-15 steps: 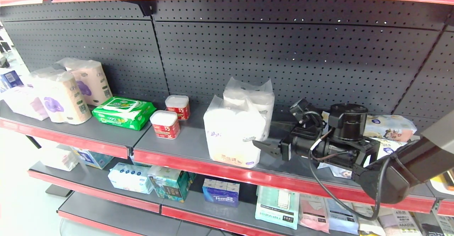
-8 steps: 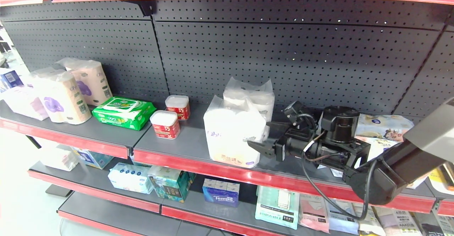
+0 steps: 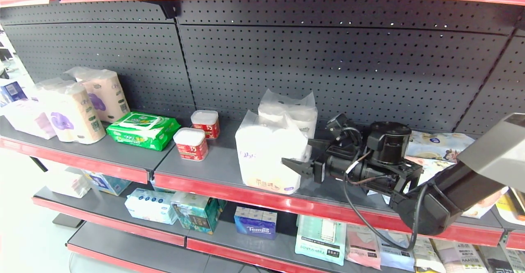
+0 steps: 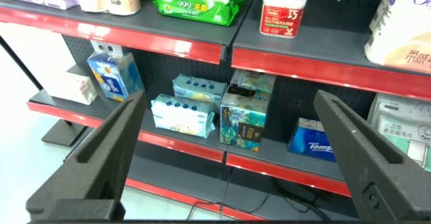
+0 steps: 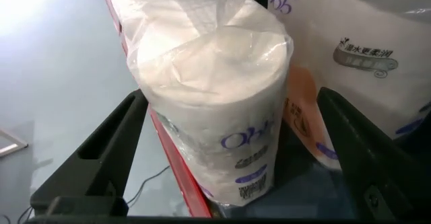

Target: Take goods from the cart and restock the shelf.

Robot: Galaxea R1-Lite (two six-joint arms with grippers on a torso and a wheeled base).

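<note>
**Key relation.** The right gripper (image 3: pixel 299 154) hangs over the middle shelf (image 3: pixel 213 164) with its fingers spread wide and nothing held. The front tissue-roll pack (image 3: pixel 268 154) lies at 9 o'clock from the gripper in the head view, directly ahead of the fingertips. The right wrist view shows the pack centred in the gap between the two fingers. Whether either finger touches the wrapper cannot be determined. The pack stands upright on the shelf near the front edge, with its long axis vertical. A second roll pack (image 3: pixel 289 108) stands just behind it at 1 o'clock. The right arm is the nearer arm. The left gripper (image 4: pixel 229 157) is also spread open and empty, and faces the lower shelves.

**Assessment.** The pack is already shelved. Any closing move would clamp it across its width.

**Markings.**
- Front pack: purple script at mid-height and an orange panel at the base.
- Two tubs (image 3: pixel 190 143) at 9 o'clock from the pack: red labels.
- Wipes pack (image 3: pixel 143 130) beyond them: green wrapper with a white panel.
</note>
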